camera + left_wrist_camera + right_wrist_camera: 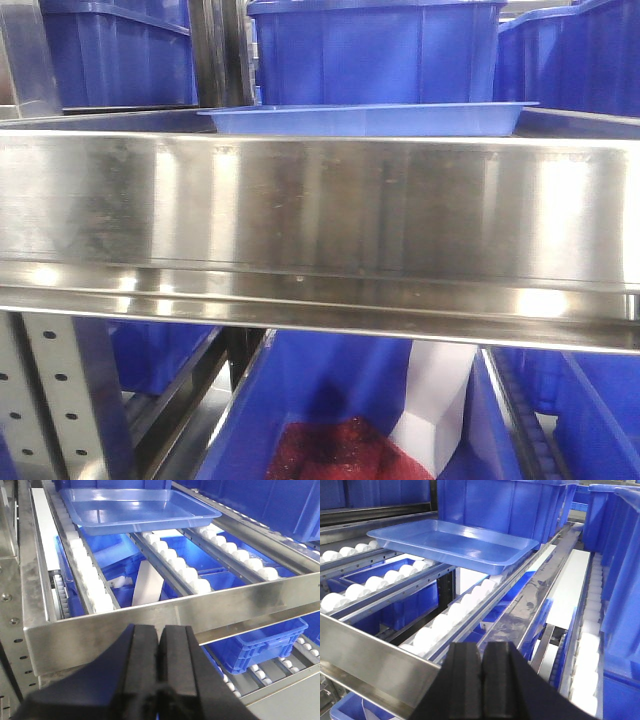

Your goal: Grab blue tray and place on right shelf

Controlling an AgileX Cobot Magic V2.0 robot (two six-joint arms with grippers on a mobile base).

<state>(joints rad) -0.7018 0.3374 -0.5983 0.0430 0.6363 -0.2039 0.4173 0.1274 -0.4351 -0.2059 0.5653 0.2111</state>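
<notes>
The blue tray [365, 119] is shallow, light blue and empty. It rests on the white roller tracks of the steel rack shelf, behind the tall shiny front lip [320, 210]. It also shows in the left wrist view [137, 508] and the right wrist view [452, 542]. My left gripper [160, 632] is shut and empty, just in front of the lip [165, 620] and well short of the tray. My right gripper [481, 652] is shut and empty, above the front lip [375, 662], with the tray farther back.
Deep dark-blue bins [375, 50] stand right behind the tray and to both sides [615, 555]. More blue bins [260, 642] sit on the level below. White roller tracks [180, 565] run front to back. A perforated steel upright [50, 400] stands at the lower left.
</notes>
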